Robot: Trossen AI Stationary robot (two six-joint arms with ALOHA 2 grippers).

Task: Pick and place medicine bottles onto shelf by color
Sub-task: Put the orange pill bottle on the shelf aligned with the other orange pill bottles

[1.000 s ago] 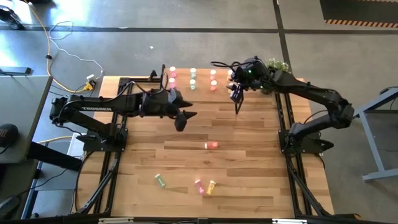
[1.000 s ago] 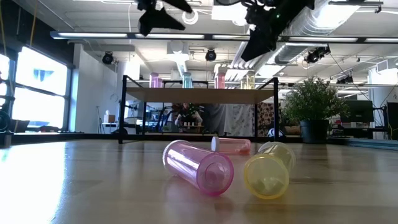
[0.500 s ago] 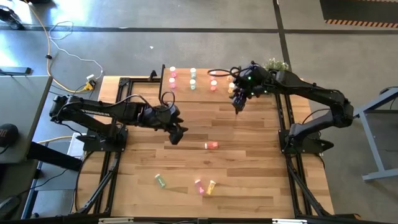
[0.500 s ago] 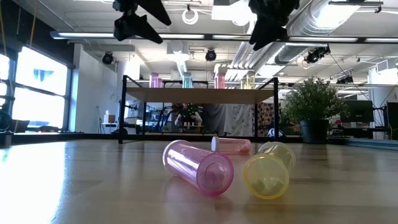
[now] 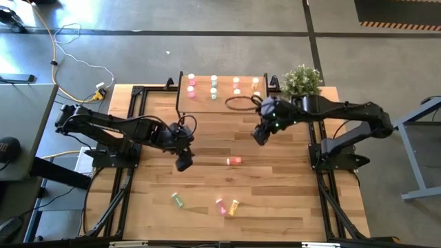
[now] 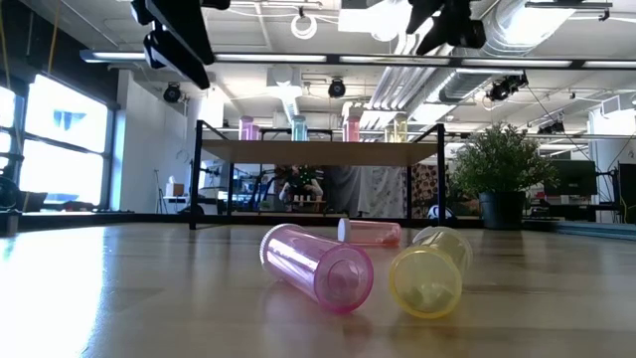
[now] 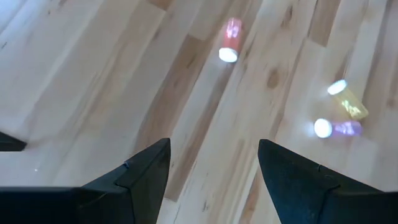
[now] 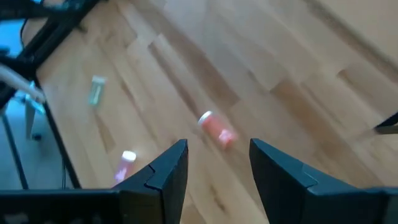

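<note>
Bottles in four colours stand on the shelf (image 5: 222, 101) while both empty grippers, left gripper (image 5: 182, 163) and right gripper (image 5: 260, 135), hang with fingers apart above the table (image 5: 275, 186).

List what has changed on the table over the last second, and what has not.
The left gripper moved from the middle of the table toward the near side and now hangs open and empty left of the red-orange bottle. The right gripper pulled away from the shelf toward the table's middle, also open and empty. Nothing was grasped or released. The four loose bottles on the table and those standing on the shelf stayed put.
</note>
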